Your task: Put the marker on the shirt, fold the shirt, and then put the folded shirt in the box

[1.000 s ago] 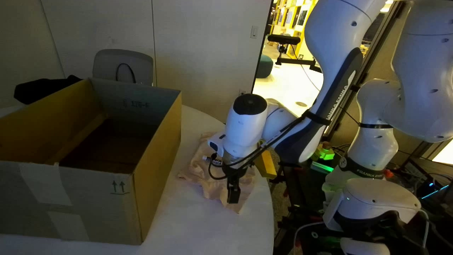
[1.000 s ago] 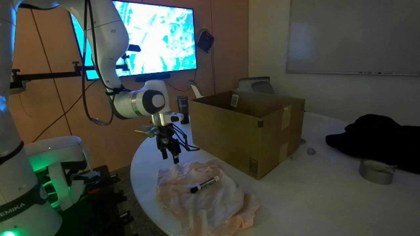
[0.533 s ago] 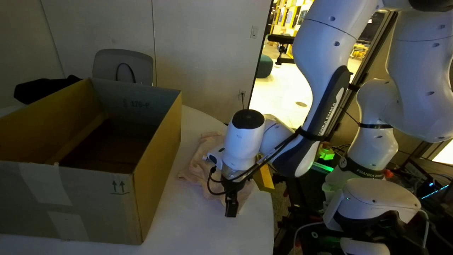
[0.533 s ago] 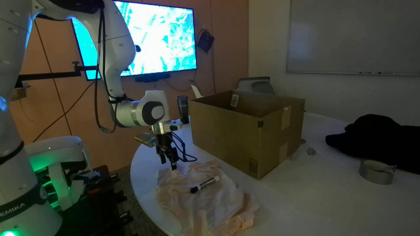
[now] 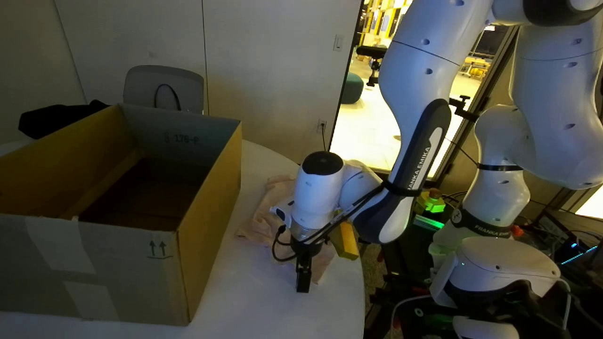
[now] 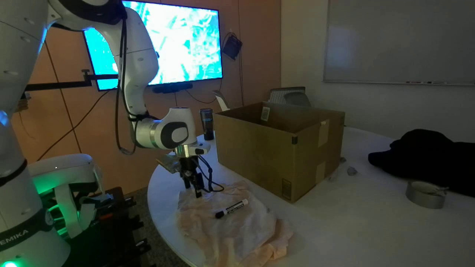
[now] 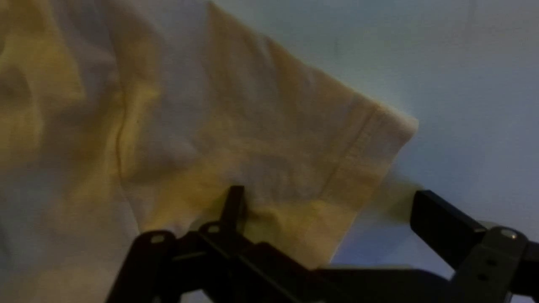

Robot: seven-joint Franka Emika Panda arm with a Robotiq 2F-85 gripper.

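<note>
Box (image 5: 207, 230) on table (image 6: 371, 230), top uncovered, dark cardboard floor inside. Marker (image 6: 232, 208) lies on shirt (image 6: 233, 233), beside box, near table's robot-side edge. Tool (image 7: 328, 195) lower than a second ago, jaws wide apart, either side of shirt's hem. Marker, shirt, box unmoved.

In an exterior view the arm (image 6: 143, 63) arches from the upper left of the frame. In an exterior view its forearm (image 5: 417, 108) slants from the upper right down toward the centre, where the white wrist (image 5: 316, 197) stands nearly upright. The gripper (image 5: 303, 286) points downward in both exterior views. In the wrist view its black fingers (image 7: 442, 229) (seen along the bottom edge) are spread wide, one left of centre, its partner at lower right.
</note>
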